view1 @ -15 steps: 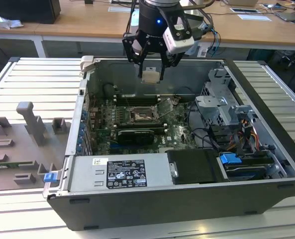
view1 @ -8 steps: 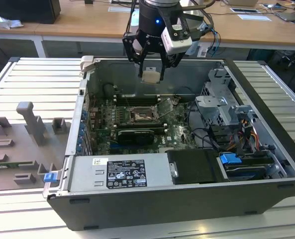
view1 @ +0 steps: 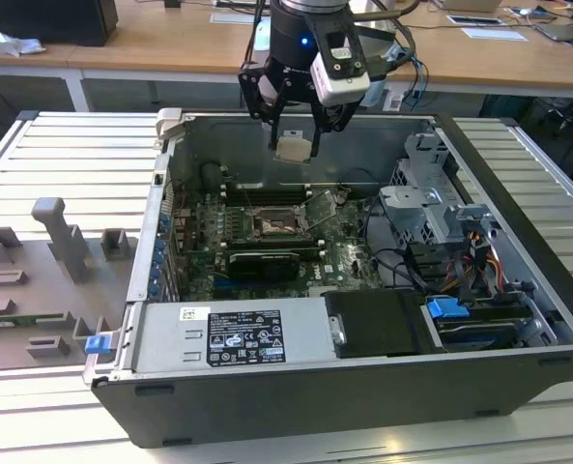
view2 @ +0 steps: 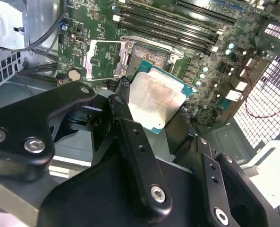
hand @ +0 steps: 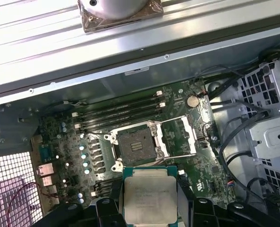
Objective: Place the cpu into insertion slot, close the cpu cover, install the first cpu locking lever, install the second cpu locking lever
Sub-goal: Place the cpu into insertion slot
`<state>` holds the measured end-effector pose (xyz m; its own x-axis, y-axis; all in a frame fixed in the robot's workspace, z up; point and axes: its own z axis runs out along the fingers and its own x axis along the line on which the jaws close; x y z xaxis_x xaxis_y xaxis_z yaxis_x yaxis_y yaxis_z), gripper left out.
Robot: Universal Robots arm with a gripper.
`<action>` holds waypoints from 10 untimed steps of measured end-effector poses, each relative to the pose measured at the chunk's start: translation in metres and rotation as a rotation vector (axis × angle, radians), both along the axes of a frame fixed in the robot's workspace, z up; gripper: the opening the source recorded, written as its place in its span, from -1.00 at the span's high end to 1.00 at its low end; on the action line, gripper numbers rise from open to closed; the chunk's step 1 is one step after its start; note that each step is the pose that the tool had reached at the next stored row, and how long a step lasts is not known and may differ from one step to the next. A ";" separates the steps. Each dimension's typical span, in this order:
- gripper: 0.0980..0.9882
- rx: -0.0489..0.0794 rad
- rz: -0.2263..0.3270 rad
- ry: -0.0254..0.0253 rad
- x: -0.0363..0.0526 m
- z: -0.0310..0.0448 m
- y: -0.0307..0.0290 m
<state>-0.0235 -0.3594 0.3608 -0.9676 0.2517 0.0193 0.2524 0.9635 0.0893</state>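
firmly pinched by two opposite edges, the cpu (hand: pixel 150 198) hung flat with its pale metal top up, above the green motherboard (hand: pixel 55 135) inside the open computer case (view1: pixel 267 406). the gripper (view1: pixel 293 145) was clamped around it. below and apart from it, the insertion slot (hand: pixel 135 144) lay bare, dark centre showing, the cpu cover (hand: pixel 180 137) swung open beside it. long black memory slots (hand: pixel 121 111) ran near the socket.

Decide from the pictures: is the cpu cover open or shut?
Open. The cpu cover is swung aside, leaving the insertion slot bare; the gripper holds the cpu.
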 end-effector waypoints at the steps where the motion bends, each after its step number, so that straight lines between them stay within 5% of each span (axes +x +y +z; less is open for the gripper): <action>1: 0.00 0.000 -0.008 0.0000 0.0000 0.0000 0.0000; 10: 0.00 0.000 -0.049 -0.0001 0.0000 0.0000 0.0000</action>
